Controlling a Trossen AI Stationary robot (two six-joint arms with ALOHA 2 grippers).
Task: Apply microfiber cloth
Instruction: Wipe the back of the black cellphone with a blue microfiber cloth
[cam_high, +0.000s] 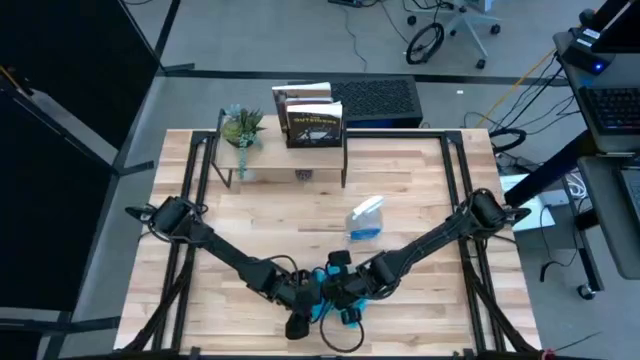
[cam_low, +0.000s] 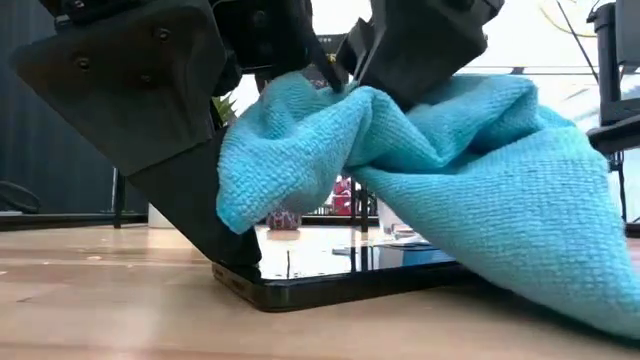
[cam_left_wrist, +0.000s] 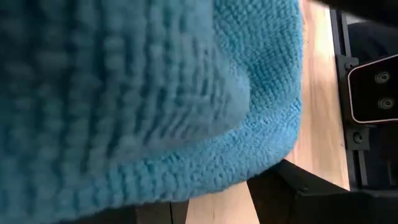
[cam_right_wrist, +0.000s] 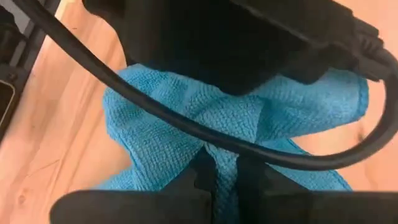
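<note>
Cloth (cam_low: 450, 150): soft, light, limp fabric, judged to drape and bunch freely and to slide easily on glass; best taken by a pinched fold or gathered ridge near its raised middle, not by a loose edge, which would likely trail; nothing fragile in it, though the slab beneath may be. Appearance: bright turquoise-blue, looped knit-like weave, thick rolled hem; heaped in folds, one lobe lifted, the other sloping down to the table (cam_low: 100, 300). Location: near edge of the table, midway across, lying over a flat glossy black slab, apparently a phone (cam_low: 330, 270), and touching it; both grippers meet above it. Right gripper (cam_right_wrist: 225, 177): fingers nearly together with a pleat of cloth between them, so judged pinching the cloth. Left gripper (cam_high: 300, 300): close against the cloth, which fills its wrist view; whether its fingers are apart or together cannot be told. Further out: clear spray bottle (cam_high: 366, 220) near table centre, well apart from the cloth; small rack at the far edge bearing a potted plant (cam_high: 242, 126) and a book (cam_high: 313, 122).
</note>
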